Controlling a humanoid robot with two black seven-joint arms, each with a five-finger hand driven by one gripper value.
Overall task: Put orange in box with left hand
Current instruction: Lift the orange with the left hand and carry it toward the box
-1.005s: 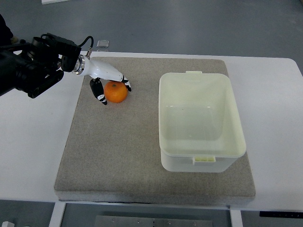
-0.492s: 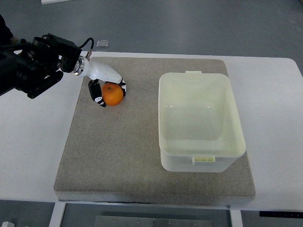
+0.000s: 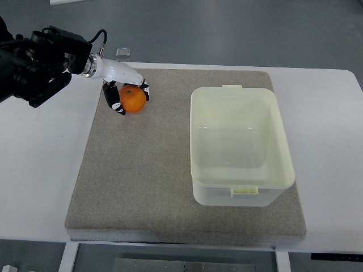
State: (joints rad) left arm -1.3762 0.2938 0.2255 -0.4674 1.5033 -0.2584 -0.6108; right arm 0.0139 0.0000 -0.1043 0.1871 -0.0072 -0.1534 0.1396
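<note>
The orange [image 3: 133, 100] sits at the far left part of the grey felt mat [image 3: 142, 187], enclosed by the left hand [image 3: 126, 93], whose white, black-tipped fingers [image 3: 115, 102] curl around both its sides in a grasp. The hand's dark arm [image 3: 34, 65] enters from the upper left edge. The pale open box [image 3: 241, 184] stands well apart to the right on the mat, which lies on the white table [image 3: 39, 170].
</note>
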